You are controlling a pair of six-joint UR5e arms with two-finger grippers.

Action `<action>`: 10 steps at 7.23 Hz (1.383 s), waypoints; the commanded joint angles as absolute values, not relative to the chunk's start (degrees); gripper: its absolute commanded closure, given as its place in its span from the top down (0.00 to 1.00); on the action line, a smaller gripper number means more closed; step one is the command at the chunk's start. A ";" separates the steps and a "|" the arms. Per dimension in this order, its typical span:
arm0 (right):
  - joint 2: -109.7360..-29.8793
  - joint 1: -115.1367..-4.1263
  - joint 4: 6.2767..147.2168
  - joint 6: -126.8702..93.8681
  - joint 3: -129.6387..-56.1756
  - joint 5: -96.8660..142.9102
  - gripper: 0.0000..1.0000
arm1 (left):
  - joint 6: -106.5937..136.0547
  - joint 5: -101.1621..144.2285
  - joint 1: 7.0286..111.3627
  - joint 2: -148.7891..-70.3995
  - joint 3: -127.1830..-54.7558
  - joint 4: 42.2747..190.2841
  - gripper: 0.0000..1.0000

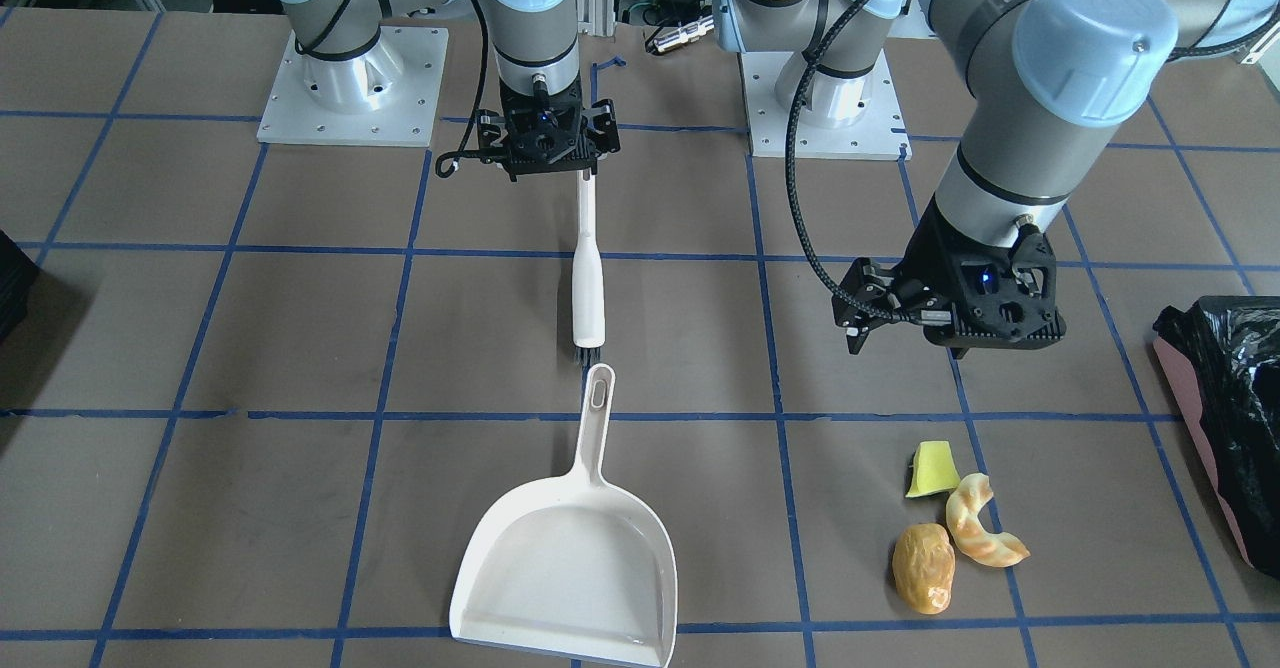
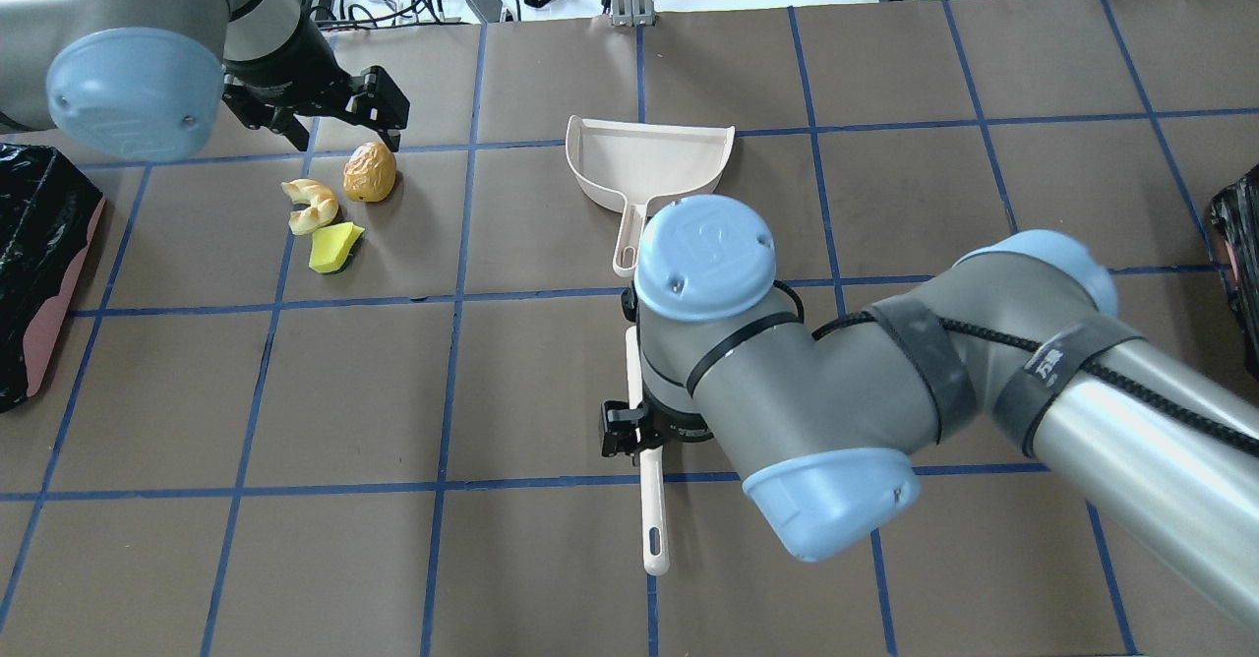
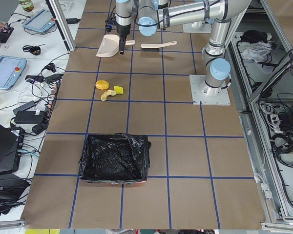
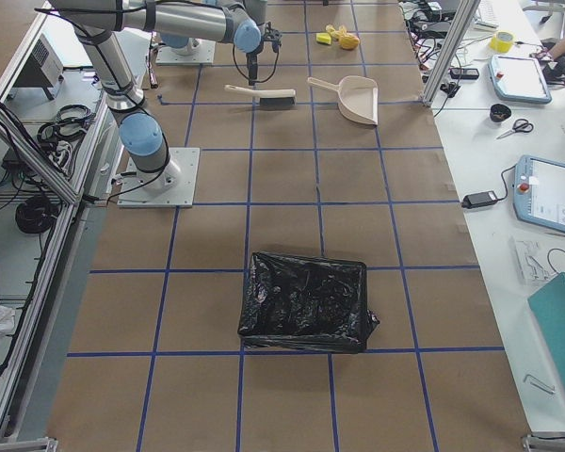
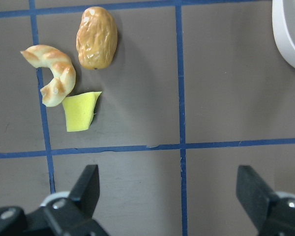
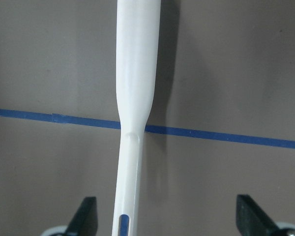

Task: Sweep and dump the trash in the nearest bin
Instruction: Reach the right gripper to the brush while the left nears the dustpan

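altogether three trash pieces (image 1: 923, 568), one dustpan (image 1: 570, 558), one brush (image 1: 588, 288)

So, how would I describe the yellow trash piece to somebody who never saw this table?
From the white dustpan, look toward the robot's left, where three food-like pieces lie together. The yellow wedge is the one nearest the robot, beside the curved croissant. Unlike that and the oval lump, both rounded and golden-brown, it is flat-sided and bright yellow.

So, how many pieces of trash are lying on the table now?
3, close together on the table: a yellow wedge, a curved croissant shape next to it, and a brown oval lump. All lie apart from the white dustpan. None seems hidden.
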State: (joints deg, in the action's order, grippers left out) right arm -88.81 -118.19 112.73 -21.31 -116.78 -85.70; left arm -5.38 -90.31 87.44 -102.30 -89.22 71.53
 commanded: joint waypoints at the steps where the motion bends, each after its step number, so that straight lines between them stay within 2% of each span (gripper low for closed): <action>1: -84.40 -122.58 118.73 -24.15 -119.36 -85.95 0.97 | -3.08 -90.26 89.47 -107.56 -84.75 70.58 1.00; 3: -82.97 -123.66 120.76 -24.35 -119.79 -86.66 0.95 | -0.12 -90.70 93.66 -111.42 -83.68 67.27 1.00; 5: -82.88 -123.75 120.06 -24.35 -119.97 -86.48 0.79 | 3.93 -90.26 97.01 -115.21 -81.13 66.18 1.00; 7: -82.79 -123.75 120.06 -24.70 -120.49 -86.05 0.76 | 7.80 -90.26 100.71 -118.81 -77.88 65.92 1.00; 10: -82.79 -123.75 120.23 -24.96 -121.20 -85.96 0.59 | 12.29 -90.09 104.94 -121.90 -78.66 64.60 1.00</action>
State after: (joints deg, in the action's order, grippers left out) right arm -82.79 -123.75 120.19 -24.90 -121.06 -86.00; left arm 10.75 -90.31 103.53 -121.12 -78.19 65.22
